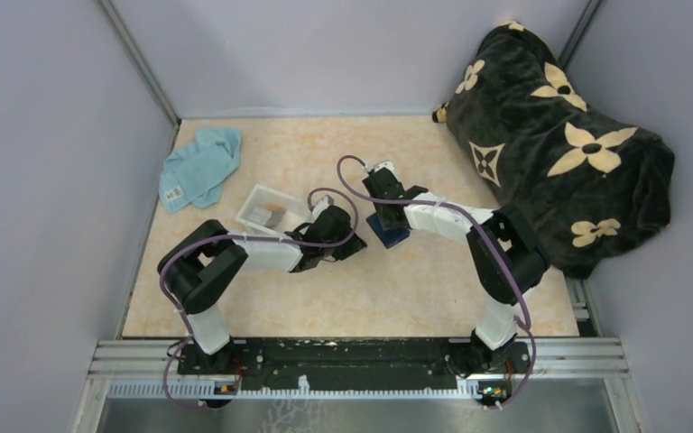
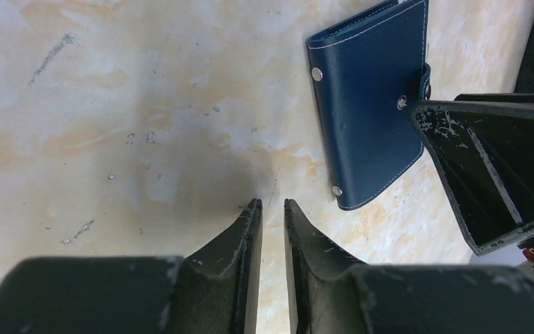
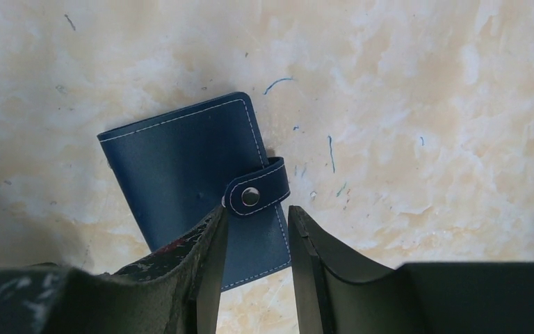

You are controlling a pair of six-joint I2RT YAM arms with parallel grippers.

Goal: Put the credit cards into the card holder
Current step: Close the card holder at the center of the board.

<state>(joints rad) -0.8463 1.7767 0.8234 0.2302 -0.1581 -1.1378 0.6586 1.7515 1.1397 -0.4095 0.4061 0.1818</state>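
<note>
The card holder (image 3: 188,167) lay flat and closed on the table (image 3: 424,104) near its middle, its snap strap (image 3: 256,195) buttoned round one long edge. In the right wrist view its long axis ran from the top of the picture down towards the camera, leaning a little to the right, with the strap edge on the right. The credit cards (image 1: 269,215), small and greyish from above, sat in a clear tray (image 1: 251,200) well apart from the holder, on its left.

The right gripper (image 3: 258,209) hung over the holder's near end, jaws partly spread; one finger (image 3: 208,257) overlapped the blue cover and the strap-side edge showed in the gap. Whether the fingers touched the leather I could not tell, and nothing was lifted. The left gripper (image 2: 272,203) hovered just beside the holder over bare table, jaws parted only by a narrow slit, holding nothing.

A teal cloth (image 1: 200,165) lay at the far left corner and a dark flowered blanket (image 1: 559,135) at the far right
</note>
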